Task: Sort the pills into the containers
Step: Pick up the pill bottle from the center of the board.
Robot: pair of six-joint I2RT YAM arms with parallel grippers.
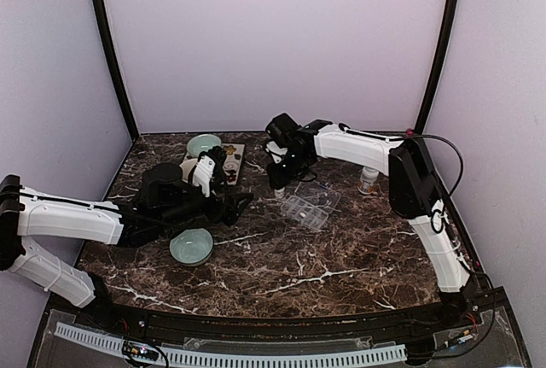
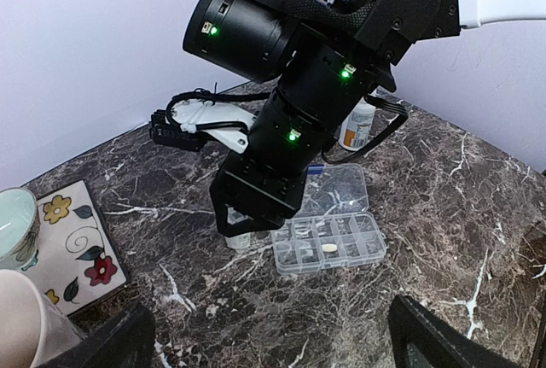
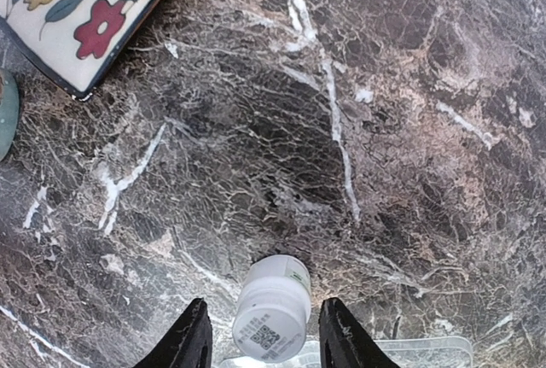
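Note:
The clear pill-organiser container (image 2: 341, 244) lies on the marble with its lid (image 2: 339, 189) folded back, and one white pill (image 2: 329, 248) rests in a front compartment. It also shows in the top view as the container (image 1: 307, 207). My right gripper (image 3: 264, 302) hangs open over a small white bottle (image 3: 273, 308), with a gap on each side of it. From the left wrist view, the right gripper (image 2: 243, 224) covers most of that bottle (image 2: 239, 239), just left of the container. My left gripper (image 2: 271, 308) is open and empty, well above the table to the left of them.
A floral tray (image 2: 72, 244) and a pale green bowl (image 1: 203, 144) sit at the back left. A second green bowl (image 1: 191, 246) stands by my left arm. Another white-capped bottle (image 1: 368, 182) stands to the right of the container, under the right arm.

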